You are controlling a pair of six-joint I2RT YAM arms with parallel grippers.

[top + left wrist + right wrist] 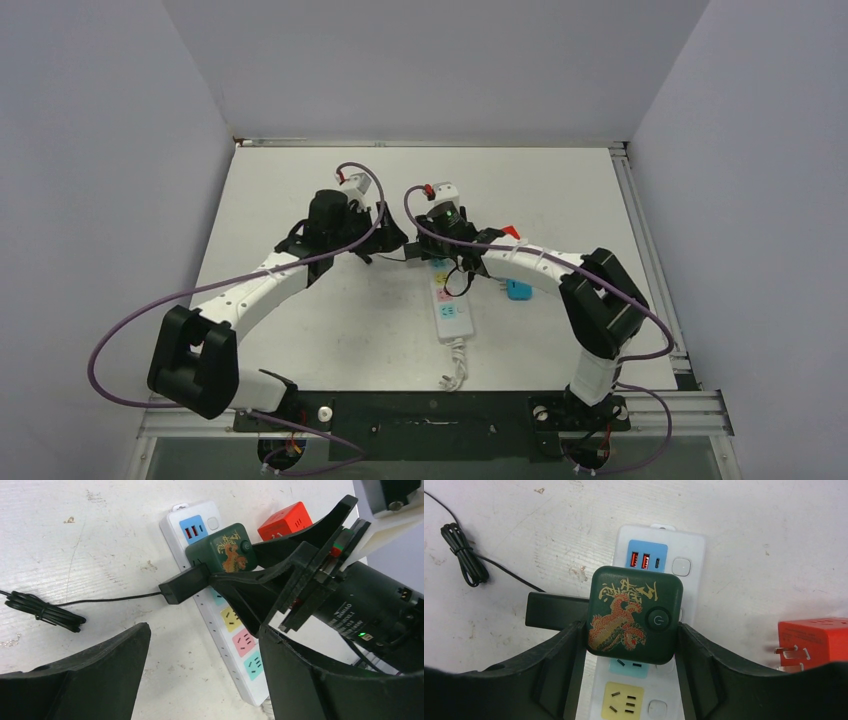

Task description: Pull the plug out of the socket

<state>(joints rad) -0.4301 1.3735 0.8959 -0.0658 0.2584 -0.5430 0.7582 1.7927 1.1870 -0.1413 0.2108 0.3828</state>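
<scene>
The right gripper (631,630) clamps the green dragon-printed plug (634,612) by its flanks, low on its near edge, so the pads could slip off. The left gripper (205,630) hangs open beside the socket (684,545) and does not pin it, so the white, pastel-outlet strip, lying flat mid-table, might lift with the plug, which sits seated just below the far USB panel (646,560).
</scene>
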